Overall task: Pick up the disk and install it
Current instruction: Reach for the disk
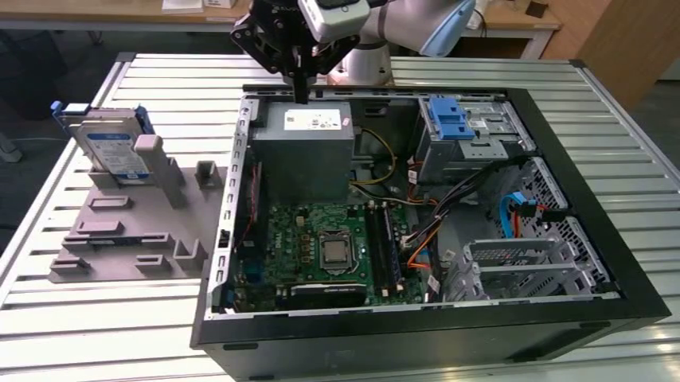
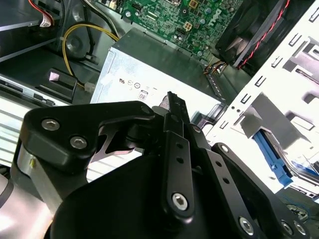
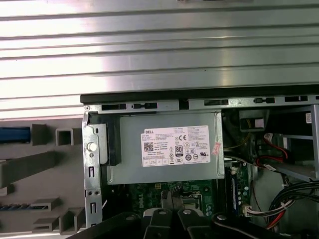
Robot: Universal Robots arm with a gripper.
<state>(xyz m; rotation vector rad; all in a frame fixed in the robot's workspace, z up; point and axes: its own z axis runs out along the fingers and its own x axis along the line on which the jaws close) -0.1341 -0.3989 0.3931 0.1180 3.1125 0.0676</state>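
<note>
One disk (image 1: 111, 151) well apart from jaws

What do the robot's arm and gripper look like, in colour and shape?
The arm is made of smooth, rounded silver-grey tubes. The gripper is matte black: flat, angular link bars joined by silver screws, narrowing to slim black tips.
</note>
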